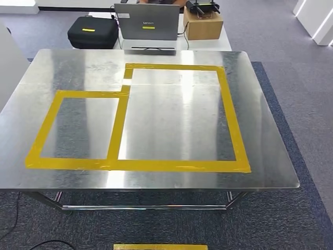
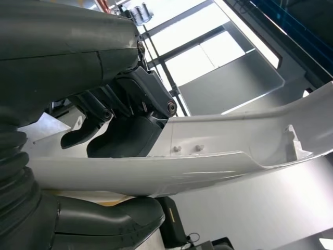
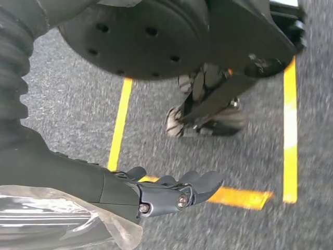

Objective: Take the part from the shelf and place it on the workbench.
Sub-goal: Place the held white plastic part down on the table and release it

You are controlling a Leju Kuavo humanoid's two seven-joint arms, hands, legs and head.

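Up close, your left hand (image 2: 117,130) grips the long white part (image 2: 220,156), dark fingers (image 2: 129,112) over one face and the thumb (image 2: 106,221) beneath. Your right hand (image 3: 173,192) hangs with fingers extended and apart, holding nothing, above grey carpet (image 3: 71,104) crossed by yellow floor tape (image 3: 290,130). Ahead, the steel workbench (image 1: 267,156) carries two yellow taped rectangles (image 1: 117,130); behind it sit a laptop (image 1: 148,23), black case (image 1: 92,32) and cardboard box (image 1: 202,25).

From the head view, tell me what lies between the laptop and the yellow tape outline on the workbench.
Only a strip of white table and bare metal workbench lie between the laptop and the yellow tape outline.
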